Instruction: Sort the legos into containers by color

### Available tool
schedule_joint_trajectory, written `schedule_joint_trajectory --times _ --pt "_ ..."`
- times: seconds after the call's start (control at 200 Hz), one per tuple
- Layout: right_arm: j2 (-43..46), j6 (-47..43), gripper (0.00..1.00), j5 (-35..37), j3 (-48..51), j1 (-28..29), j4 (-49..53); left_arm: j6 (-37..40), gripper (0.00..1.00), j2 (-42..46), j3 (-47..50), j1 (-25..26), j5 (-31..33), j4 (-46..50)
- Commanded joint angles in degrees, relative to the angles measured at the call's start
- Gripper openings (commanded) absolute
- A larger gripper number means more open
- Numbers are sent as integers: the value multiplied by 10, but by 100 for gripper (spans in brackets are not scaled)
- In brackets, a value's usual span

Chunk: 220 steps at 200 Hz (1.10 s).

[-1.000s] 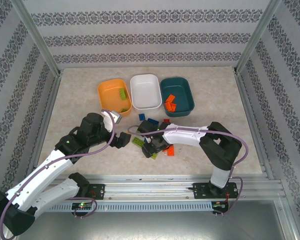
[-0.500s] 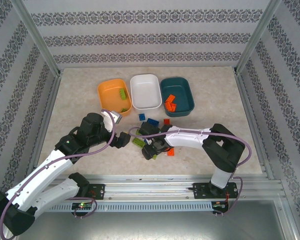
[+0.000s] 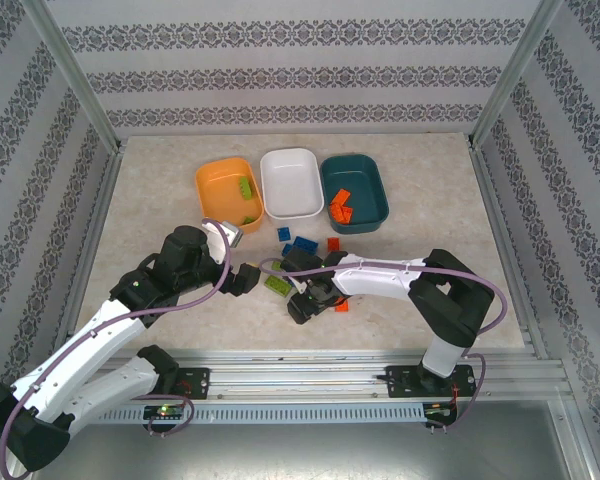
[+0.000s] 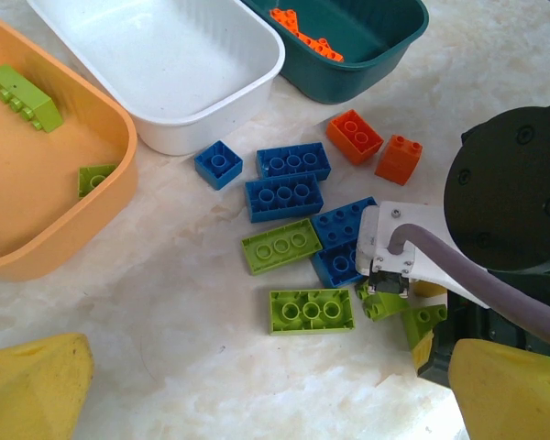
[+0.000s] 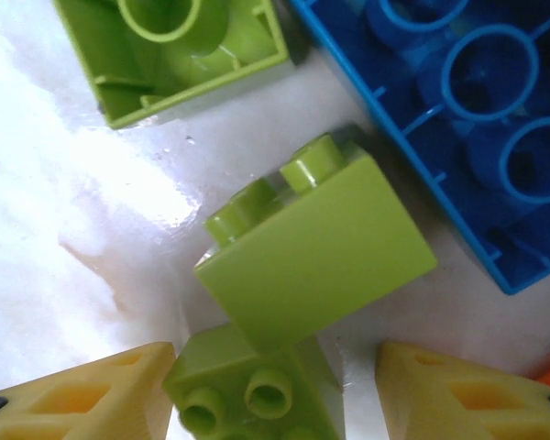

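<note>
No legible text, label, brand or number on anything in view.

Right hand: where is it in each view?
Top external: the right arm's black hand with yellow fingers, just below centre.
Left wrist: the hand, lower right, among bricks.
Right wrist: the hand, fingers in the bottom corners, open around a small lime green plastic brick.
Shared landmark: the loose lime green and blue bricks beside it.
</note>
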<state>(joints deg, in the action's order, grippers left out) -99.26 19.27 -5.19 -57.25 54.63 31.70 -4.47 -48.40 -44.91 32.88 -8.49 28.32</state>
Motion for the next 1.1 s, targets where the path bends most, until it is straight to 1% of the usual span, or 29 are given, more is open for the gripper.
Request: schedule_joint_trajectory --times 0.0,0.165,0.35,0.56,0.67,0.759,0.879,0.984,1.094 --pt "-24 -13 59 6 -2 9 14 8 100 0 -17 -3 10 14" --pt "-30 -16 57 29 -5 16 26 8 100 -2 -17 -4 13 13" --pt "-16 -7 47 52 -4 21 17 9 100 -3 -18 -3 16 13" --pt "45 -2 40 79 -7 20 7 9 100 -4 -18 -4 23 15" --pt "81 6 39 65 -13 8 -4 8 100 -2 -20 -4 38 18" --pt "108 16 40 36 -27 -11 -22 6 100 10 -19 -4 69 19" --pt "117 36 40 -4 -59 -41 -63 1 100 38 -19 -4 159 28" --pt "80 61 40 -35 -120 -66 -97 -2 100 74 -14 -4 228 27" --pt "2 73 40 -53 -223 -78 -116 -2 100 116 -4 -4 254 16"
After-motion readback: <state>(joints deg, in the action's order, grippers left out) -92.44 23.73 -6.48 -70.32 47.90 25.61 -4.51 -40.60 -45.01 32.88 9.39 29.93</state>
